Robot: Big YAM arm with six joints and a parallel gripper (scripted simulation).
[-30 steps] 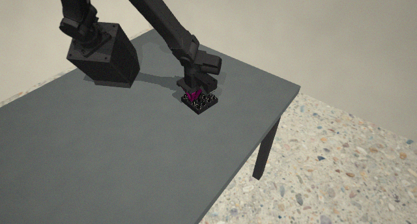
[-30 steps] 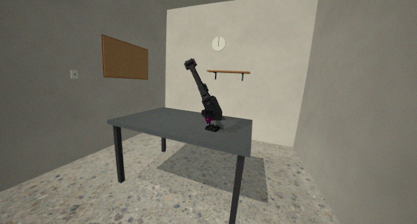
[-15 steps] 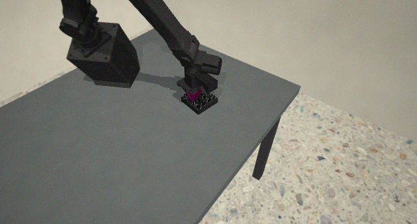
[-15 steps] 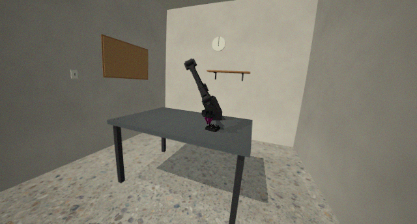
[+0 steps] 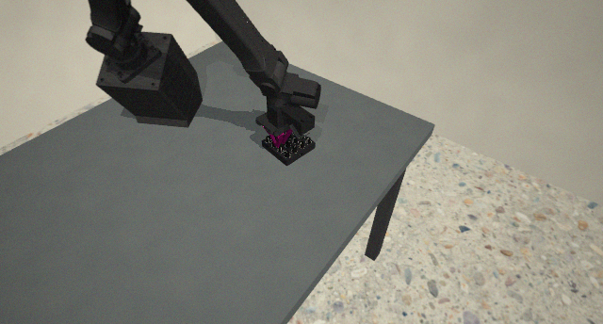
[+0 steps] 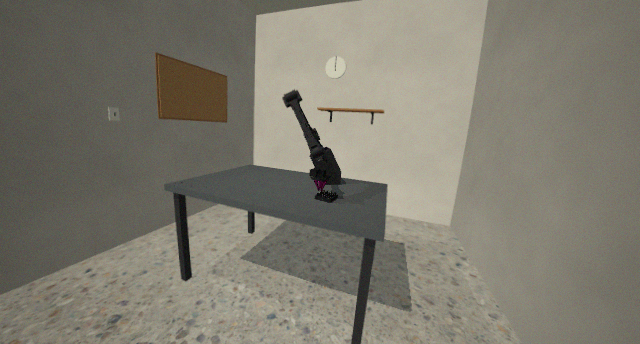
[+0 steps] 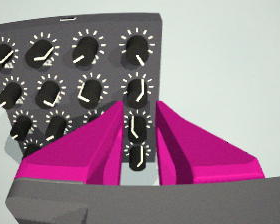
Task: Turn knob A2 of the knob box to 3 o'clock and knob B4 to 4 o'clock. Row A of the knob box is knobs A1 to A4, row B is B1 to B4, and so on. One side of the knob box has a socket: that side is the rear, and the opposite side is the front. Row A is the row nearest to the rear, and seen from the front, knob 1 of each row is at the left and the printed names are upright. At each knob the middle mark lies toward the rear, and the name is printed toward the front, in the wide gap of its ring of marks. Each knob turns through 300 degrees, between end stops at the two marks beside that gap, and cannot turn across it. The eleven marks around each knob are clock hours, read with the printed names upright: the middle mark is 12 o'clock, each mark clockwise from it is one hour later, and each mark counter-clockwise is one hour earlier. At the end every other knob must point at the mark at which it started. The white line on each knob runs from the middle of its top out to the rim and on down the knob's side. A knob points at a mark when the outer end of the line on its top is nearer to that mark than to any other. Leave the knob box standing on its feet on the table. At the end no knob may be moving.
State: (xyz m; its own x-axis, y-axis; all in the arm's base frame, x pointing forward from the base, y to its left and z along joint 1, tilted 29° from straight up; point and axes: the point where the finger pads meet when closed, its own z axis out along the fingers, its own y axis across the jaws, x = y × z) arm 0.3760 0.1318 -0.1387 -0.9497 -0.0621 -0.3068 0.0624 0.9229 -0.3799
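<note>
Magenta jaws (image 5: 278, 146) (image 6: 321, 191) slightly parted, nothing gripped, above knob box (image 5: 287, 162) (image 6: 326, 199) (image 7: 112, 65). Box sits on counter (image 5: 188, 197) (image 6: 270, 189) (image 7: 221, 65), inward from its edges, nearer one corner.

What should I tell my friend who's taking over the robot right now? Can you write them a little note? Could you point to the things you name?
Claw (image 5: 279, 145) (image 6: 321, 191) (image 7: 139, 111): partly open, holding nothing, fingertips on either side of the right-hand line of knobs in the wrist view.
Knob box (image 5: 287, 162) (image 6: 325, 200) (image 7: 111, 29): on the table (image 5: 188, 220) (image 6: 280, 194) (image 7: 231, 60), under the claw.
Done: can't tell.
Left: check A2 points at 3 o'clock and B4 at 4; turn them if needed. Leave the others alone.
</note>
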